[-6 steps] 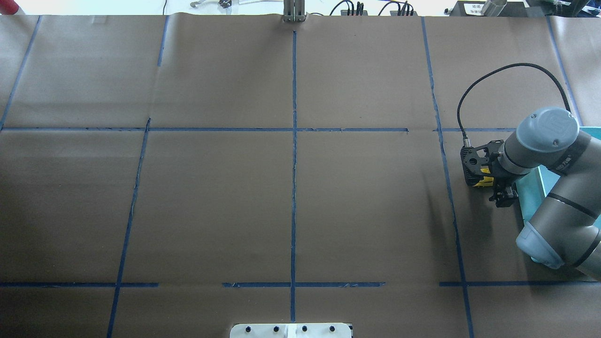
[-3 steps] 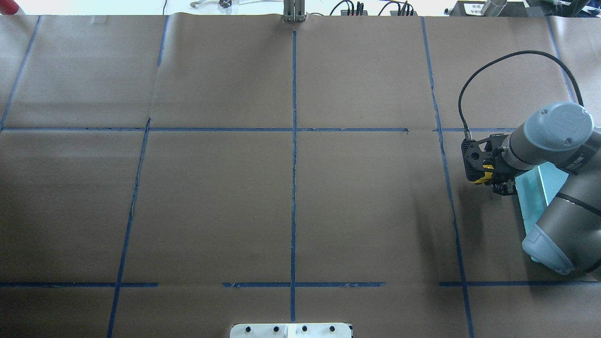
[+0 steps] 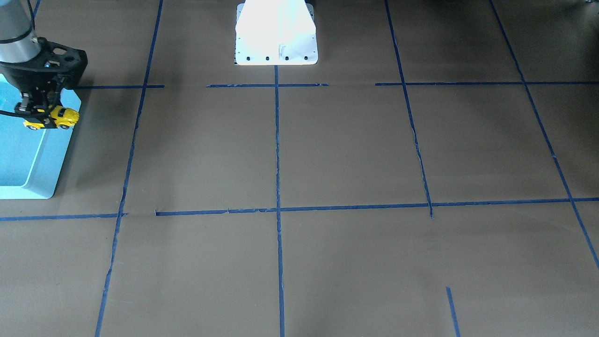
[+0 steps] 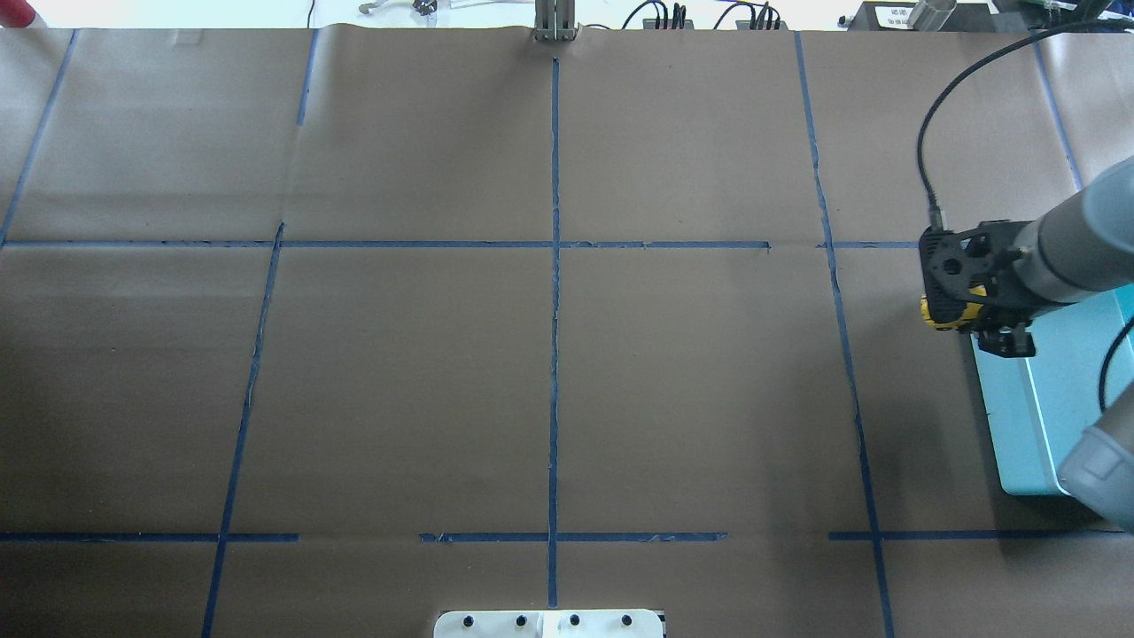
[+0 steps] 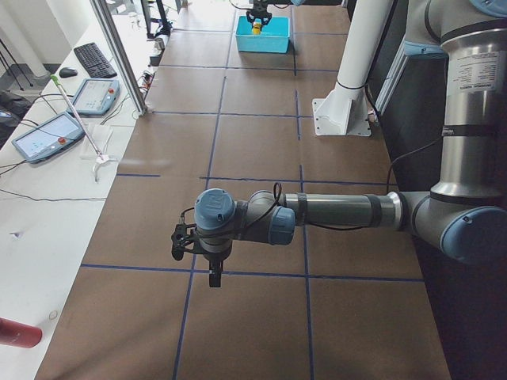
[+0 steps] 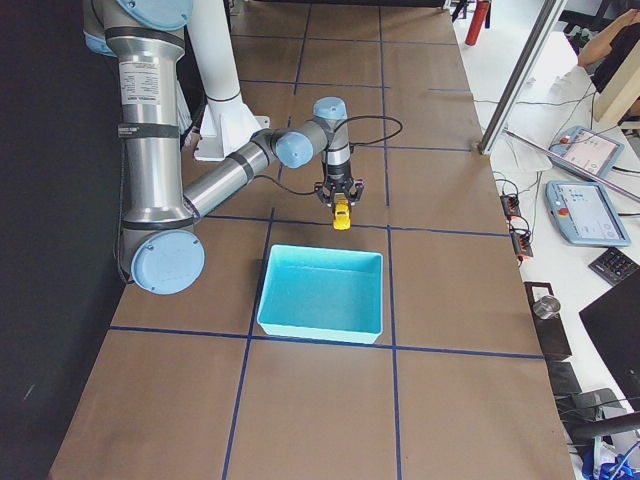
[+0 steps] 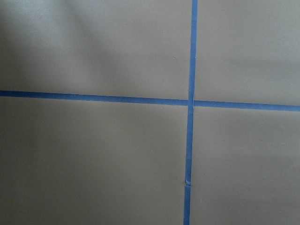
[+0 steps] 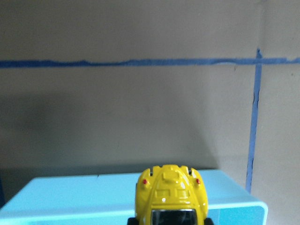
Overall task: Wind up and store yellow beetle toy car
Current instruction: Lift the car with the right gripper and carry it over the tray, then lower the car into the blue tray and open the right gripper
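My right gripper (image 3: 43,113), clamped on the yellow beetle toy car (image 3: 53,118) above the rim of the bin (image 3: 47,174), could drop it outside.

Brown paper (image 4: 399,381) gridded with blue tape (image 4: 554,354) covers the table (image 4: 691,142) beside a white desk (image 5: 40,229).

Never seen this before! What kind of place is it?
Probably a robot lab: left arm and right arm at a table gridded with tape, control tablets on a side bench.
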{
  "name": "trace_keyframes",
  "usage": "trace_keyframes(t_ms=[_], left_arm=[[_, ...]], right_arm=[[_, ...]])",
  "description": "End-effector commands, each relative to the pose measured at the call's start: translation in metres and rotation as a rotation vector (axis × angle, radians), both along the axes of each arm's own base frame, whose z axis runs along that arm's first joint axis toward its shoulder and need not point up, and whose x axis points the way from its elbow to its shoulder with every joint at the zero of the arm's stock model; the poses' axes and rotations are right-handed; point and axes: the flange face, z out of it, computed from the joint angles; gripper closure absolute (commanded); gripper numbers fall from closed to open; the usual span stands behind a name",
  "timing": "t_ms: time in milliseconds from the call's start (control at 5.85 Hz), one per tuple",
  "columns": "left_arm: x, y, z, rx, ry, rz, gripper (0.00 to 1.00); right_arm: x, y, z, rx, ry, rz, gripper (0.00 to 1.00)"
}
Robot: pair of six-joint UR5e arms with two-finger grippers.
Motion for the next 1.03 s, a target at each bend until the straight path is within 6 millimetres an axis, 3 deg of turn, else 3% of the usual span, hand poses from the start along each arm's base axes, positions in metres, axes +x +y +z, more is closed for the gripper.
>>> trace_keyframes(t_ms=[0, 342, 513, 854], left_arm=[[0.000, 0.000, 0.000, -0.001, 0.000, 0.000, 0.00], [0.001, 0.000, 0.000, 0.000, 0.000, 0.001, 0.00], [0.001, 0.000, 0.000, 0.000, 0.000, 0.001, 0.00], [0.001, 0.000, 0.000, 0.000, 0.000, 0.001, 0.00]], right_arm=[[0.052, 0.019, 0.067, -0.058, 0.089, -0.092, 1.00], [0.034, -0.003, 0.168, 0.006, 0.003, -0.042, 1.00], [0.031, -0.004, 0.199, -0.002, -0.005, -0.026, 1.00], [0.008, 0.006, 0.211, -0.033, -0.006, -0.039, 1.00]])
